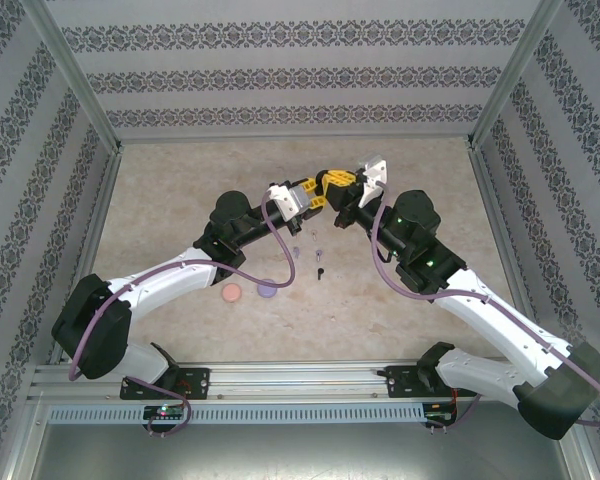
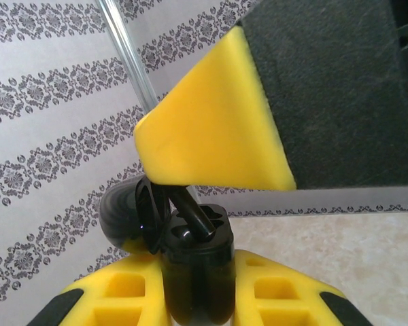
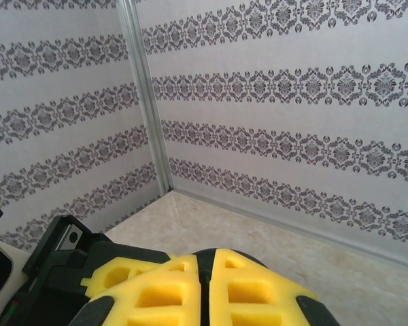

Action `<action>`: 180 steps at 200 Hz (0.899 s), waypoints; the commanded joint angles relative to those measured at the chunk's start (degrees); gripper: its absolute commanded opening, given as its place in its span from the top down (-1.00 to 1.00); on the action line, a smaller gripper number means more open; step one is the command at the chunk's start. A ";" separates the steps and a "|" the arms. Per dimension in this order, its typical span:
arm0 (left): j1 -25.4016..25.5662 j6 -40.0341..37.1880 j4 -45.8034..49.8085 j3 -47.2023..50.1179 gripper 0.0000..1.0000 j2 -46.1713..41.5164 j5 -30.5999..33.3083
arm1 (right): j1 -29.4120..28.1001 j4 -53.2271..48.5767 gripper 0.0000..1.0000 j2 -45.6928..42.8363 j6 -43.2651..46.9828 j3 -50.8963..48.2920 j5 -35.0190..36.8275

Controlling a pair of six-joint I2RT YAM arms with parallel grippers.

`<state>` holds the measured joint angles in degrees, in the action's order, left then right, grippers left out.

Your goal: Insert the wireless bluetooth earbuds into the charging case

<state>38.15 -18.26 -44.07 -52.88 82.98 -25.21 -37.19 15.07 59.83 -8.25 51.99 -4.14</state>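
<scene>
My left gripper [image 2: 197, 282] is shut on the black charging case [image 2: 194, 265], held upright off the table with its lid [image 2: 126, 214] swung open to the left. A black earbud [image 2: 194, 212] leans with its stem down in one of the case's wells. My right gripper's yellow finger [image 2: 211, 129] sits on top of the earbud. The right gripper [image 3: 205, 261] is shut, with a thin dark piece pinched between its pads. From above, both grippers [image 1: 330, 186] meet tip to tip over the table's far middle. More tiny earbuds, purple [image 1: 296, 252] and black [image 1: 321, 270], lie on the table below.
A pink disc [image 1: 232, 293] and a purple disc [image 1: 267, 290] lie on the beige table [image 1: 400, 330] near the left arm. Patterned walls close in the back and sides, with metal posts at the corners.
</scene>
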 commanded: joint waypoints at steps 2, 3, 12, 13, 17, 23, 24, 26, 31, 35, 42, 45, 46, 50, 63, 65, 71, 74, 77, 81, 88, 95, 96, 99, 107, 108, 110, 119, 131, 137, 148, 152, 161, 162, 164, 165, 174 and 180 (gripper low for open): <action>0.70 1.38 -3.79 -2.43 1.00 -2.08 0.70 | -2.43 -4.95 1.00 0.46 2.93 -0.21 0.33; 0.70 1.43 -3.81 -2.42 1.00 -2.05 0.74 | -2.48 -5.00 1.00 0.46 3.09 -0.21 0.43; 0.70 1.77 -3.89 -2.48 1.00 -2.03 1.11 | -3.08 -5.41 1.00 0.37 3.85 -0.54 1.32; 0.70 1.80 -3.90 -2.49 1.00 -2.08 1.12 | -3.12 -5.45 1.00 0.37 3.94 -0.56 1.41; 0.70 1.90 -3.98 -2.49 1.00 -2.04 1.33 | -3.42 -5.55 1.00 0.29 4.30 -0.70 1.92; 0.70 2.12 -4.18 -2.50 1.00 -2.03 1.59 | -3.78 -5.75 1.00 0.23 4.89 -0.83 2.48; 0.70 2.15 -4.22 -2.49 1.00 -2.03 1.63 | -3.82 -5.80 1.00 0.22 4.99 -0.88 2.56; 0.70 2.24 -4.36 -2.49 1.00 -1.99 1.69 | -3.96 -5.87 1.00 0.22 5.06 -0.95 2.76; 0.70 2.48 -4.57 -2.53 1.00 -1.97 1.88 | -4.26 -5.85 1.00 0.13 5.50 -1.15 3.20; 0.70 2.60 -4.76 -2.41 1.00 -1.98 1.95 | -4.44 -5.92 1.00 0.19 5.82 -1.26 3.61; 0.70 2.86 -5.01 -2.49 1.00 -1.95 2.13 | -4.84 -6.10 1.00 0.03 6.38 -1.44 4.22; 0.70 2.92 -4.96 -2.49 1.00 -2.01 2.29 | -4.95 -6.17 1.00 0.03 6.59 -1.51 4.49; 0.70 2.94 -4.97 -2.49 1.00 -1.98 2.32 | -5.02 -6.18 1.00 0.03 6.67 -1.53 4.58; 0.70 3.09 -5.00 -2.58 1.00 -1.98 2.44 | -5.15 -6.28 1.00 0.02 6.83 -1.66 4.99; 0.70 3.14 -5.02 -2.61 1.00 -1.96 2.51 | -5.52 -6.51 1.00 -0.09 7.25 -2.10 6.16; 0.70 3.14 -5.00 -2.61 1.00 -1.95 2.60 | -5.59 -6.49 1.00 -0.16 7.21 -2.14 6.27; 0.70 3.18 -5.00 -2.62 1.00 -2.08 2.54 | -5.55 -6.55 1.00 -0.27 7.20 -2.37 6.69; 0.70 3.23 -5.01 -2.58 1.00 -2.04 2.61 | -5.53 -6.55 1.00 -0.32 7.21 -2.48 6.83; 0.70 3.23 -5.05 -2.58 1.00 -2.03 2.67 | -5.53 -6.47 1.00 -0.35 7.21 -2.57 6.97; 0.70 3.23 -5.00 -2.58 1.00 -2.04 2.71 | -5.60 -6.49 1.00 -0.45 7.18 -2.67 7.18; 0.70 3.23 -5.04 -2.58 1.00 -2.04 2.71 | -5.60 -6.51 1.00 -0.50 7.12 -2.77 7.46; 0.70 3.27 -4.97 -2.62 1.00 -1.98 2.70 | -5.60 -6.49 1.00 -0.53 7.12 -2.85 7.75; 0.70 3.29 -4.97 -2.60 1.00 -1.96 2.71 | -5.56 -6.48 1.00 -0.52 7.11 -2.85 7.79; 0.70 3.32 -5.01 -2.62 1.00 -1.97 2.78 | -5.54 -6.49 1.00 -0.52 7.14 -2.87 7.94; 0.70 3.32 -5.05 -2.60 1.00 -1.90 2.74 | -5.56 -6.52 1.00 -0.45 7.08 -2.86 8.21; 0.70 3.32 -5.05 -2.59 1.00 -1.88 2.73 | -5.54 -6.53 1.00 -0.44 7.05 -2.86 8.28; 0.70 3.36 -5.01 -2.60 1.00 -1.82 2.76 | -5.46 -6.48 1.00 -0.45 7.03 -2.83 8.34; 0.70 3.49 -4.79 -2.74 1.00 -1.75 2.87 | -5.49 -6.55 1.00 -0.34 7.00 -2.72 8.55; 0.70 3.67 -4.63 -2.76 1.00 -1.59 2.79 | -5.46 -6.52 0.88 -0.09 6.51 -2.53 9.28; 0.70 3.88 -4.65 -2.75 1.00 -1.40 2.88 | -5.45 -6.60 0.81 -0.09 6.33 -2.42 9.45; 0.69 4.23 -4.66 -2.67 1.00 -1.08 3.09 | -5.40 -6.56 0.71 -0.15 5.61 -2.10 9.84; 0.65 4.37 -4.69 -2.64 1.00 -1.00 3.11 | -5.37 -6.63 0.64 -0.11 5.27 -1.92 10.13; 0.70 4.72 -4.86 -2.51 1.00 -0.67 3.10 | -5.33 -6.89 0.48 -0.10 4.54 -1.42 10.41; 0.70 4.81 -4.83 -2.50 1.00 -0.69 3.08 | -5.34 -6.90 0.47 -0.08 4.42 -1.39 10.40; 0.70 4.88 -4.93 -2.42 1.00 -0.64 3.18 | -5.39 -6.96 0.44 -0.12 4.19 -1.26 10.45; 0.70 4.93 -4.95 -2.41 1.00 -0.63 3.16 | -5.37 -6.97 0.43 -0.09 4.11 -1.18 10.51; 0.70 5.57 -5.22 -2.28 1.00 -0.19 3.21 | -5.31 -7.30 0.32 -0.03 2.91 -0.49 11.10; 0.69 6.00 -5.57 -2.10 1.00 0.03 3.19 | -5.28 -7.64 0.27 0.01 2.38 0.03 11.19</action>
<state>38.63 -15.11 -43.53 -53.04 83.00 -23.51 -41.91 12.19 59.37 -3.29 51.18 5.52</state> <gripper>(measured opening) 0.196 0.317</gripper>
